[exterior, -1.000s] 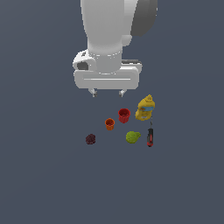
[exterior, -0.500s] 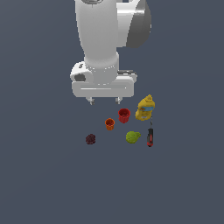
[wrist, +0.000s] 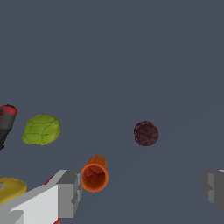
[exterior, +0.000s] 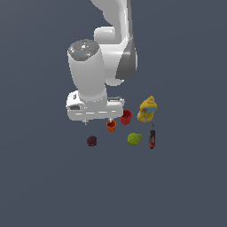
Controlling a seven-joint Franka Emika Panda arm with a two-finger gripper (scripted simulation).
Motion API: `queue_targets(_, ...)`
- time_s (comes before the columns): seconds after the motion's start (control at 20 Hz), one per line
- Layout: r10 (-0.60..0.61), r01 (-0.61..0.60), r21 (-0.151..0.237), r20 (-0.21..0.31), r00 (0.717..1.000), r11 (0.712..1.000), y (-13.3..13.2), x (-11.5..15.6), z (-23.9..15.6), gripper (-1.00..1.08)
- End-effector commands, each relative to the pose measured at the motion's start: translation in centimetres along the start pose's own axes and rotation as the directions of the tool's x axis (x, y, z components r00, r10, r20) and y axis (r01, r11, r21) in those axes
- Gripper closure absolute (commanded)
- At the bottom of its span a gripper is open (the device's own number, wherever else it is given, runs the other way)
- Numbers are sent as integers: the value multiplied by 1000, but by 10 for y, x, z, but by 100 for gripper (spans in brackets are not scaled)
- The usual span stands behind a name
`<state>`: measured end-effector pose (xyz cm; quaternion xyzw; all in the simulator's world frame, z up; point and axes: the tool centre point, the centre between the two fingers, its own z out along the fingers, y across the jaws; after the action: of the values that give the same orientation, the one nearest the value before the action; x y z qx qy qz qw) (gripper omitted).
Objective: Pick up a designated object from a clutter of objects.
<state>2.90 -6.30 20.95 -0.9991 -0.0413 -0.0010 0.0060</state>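
Exterior view, left to right: dark maroon ball (exterior: 91, 141) sits alone on the floor, farthest to the exterior view's left, apart from the rest; gripper (exterior: 98, 121) hovers above and just right of it, fingers spread wide, nothing between them; orange cup (exterior: 111, 126) under the right fingertip, red cup (exterior: 126, 117) just beside it. Further right: green lumpy fruit (exterior: 134, 138), red-black screwdriver (exterior: 152, 139), yellow mustard bottle (exterior: 147, 109) behind them; wrist view shows the ball (wrist: 145, 133) between the two fingers (wrist: 65, 192), below them, untouched.

Flat, even, shadowless simulator light
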Motion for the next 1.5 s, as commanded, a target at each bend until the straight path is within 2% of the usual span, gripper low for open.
queue_targets(0.0, -31, 31, -2, 1, 1000, 1000, 13, 3, 29, -92)
queue_targets(0.3, -92, 92, -7, 2, 996, 996, 38, 3, 85, -92)
queue_targets(0.55, -124, 124, -10, 3, 992, 992, 50, 0, 115, -92)
queue_targets(1.15, -138, 138, -11, 6, 990, 990, 56, -3, 135, -92)
queue_targets(1.45, -140, 140, -11, 5, 990, 990, 56, -3, 162, -92)
